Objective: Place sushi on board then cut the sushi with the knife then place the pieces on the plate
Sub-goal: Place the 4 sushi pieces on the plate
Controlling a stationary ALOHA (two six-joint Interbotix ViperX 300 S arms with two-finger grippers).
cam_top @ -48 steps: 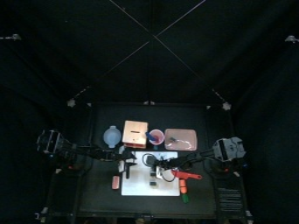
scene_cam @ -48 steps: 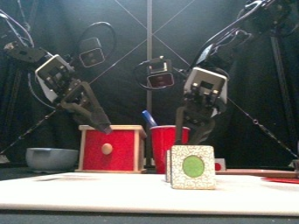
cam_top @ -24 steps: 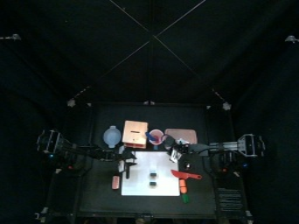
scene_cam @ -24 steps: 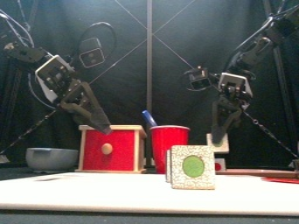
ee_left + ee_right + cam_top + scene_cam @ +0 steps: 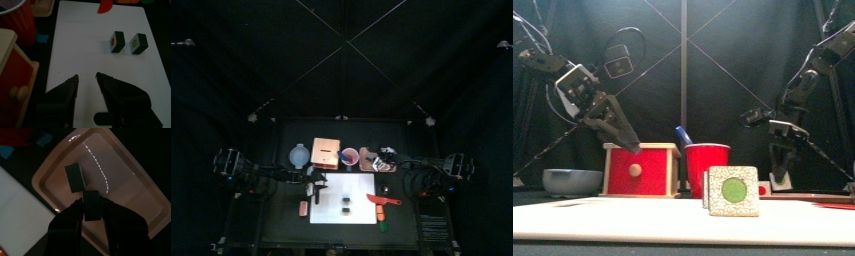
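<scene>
Two dark green sushi pieces [image 5: 127,42] stand side by side on the white cutting board [image 5: 358,185]; in the front view they show as one speckled block [image 5: 734,191]. My right gripper [image 5: 91,199] is shut on a third sushi piece [image 5: 91,213] just over the pink plate [image 5: 130,178]. A fourth piece [image 5: 75,176] lies on the plate. My left gripper [image 5: 87,77] hangs open above the board's left part, near the wooden box [image 5: 640,170]. The red knife [image 5: 385,200] lies at the board's right edge.
The red cup [image 5: 708,165] with the blue knife [image 5: 684,135] stands behind the board, between the box and the plate [image 5: 372,153]. A blue-grey bowl [image 5: 573,181] sits at the far left. A small pink-red toy [image 5: 302,207] lies left of the board.
My right arm has swung from over the board to the back right, carrying a sushi piece down over the plate. The left arm has stayed put.
</scene>
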